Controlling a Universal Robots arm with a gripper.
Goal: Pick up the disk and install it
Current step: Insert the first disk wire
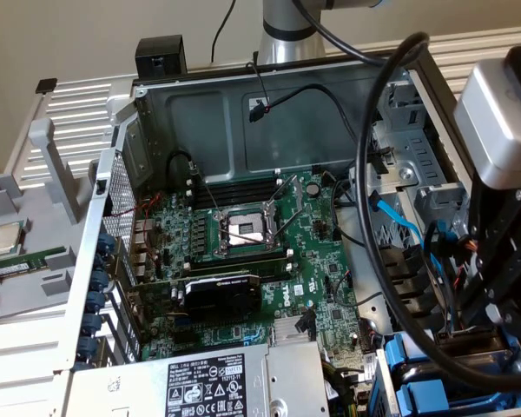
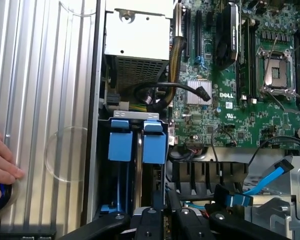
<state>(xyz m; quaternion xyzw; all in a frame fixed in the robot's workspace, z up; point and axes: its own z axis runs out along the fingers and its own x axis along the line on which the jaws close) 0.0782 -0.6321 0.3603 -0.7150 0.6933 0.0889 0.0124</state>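
Hand (image 2: 158,218): narrow, at the disk (image 2: 155,146); grip unconfirmed. I judge tilt could jam it against the neighbouring drive (image 2: 121,142).

1. Computer case (image 1: 269,122): bare grey sheet metal with a dull sheen.
2. Circuit board (image 1: 317,261): green, lacquered, slightly glossy.
3. Drive frames (image 2: 121,142): smooth blue plastic, satin finish.
4. Cables (image 1: 363,174): black, smooth, rubbery-looking jackets.
5. Ribbed panel (image 2: 40,100): silver metal, brushed look.
6. Tool (image 2: 164,209): black and matt, probably plastic.
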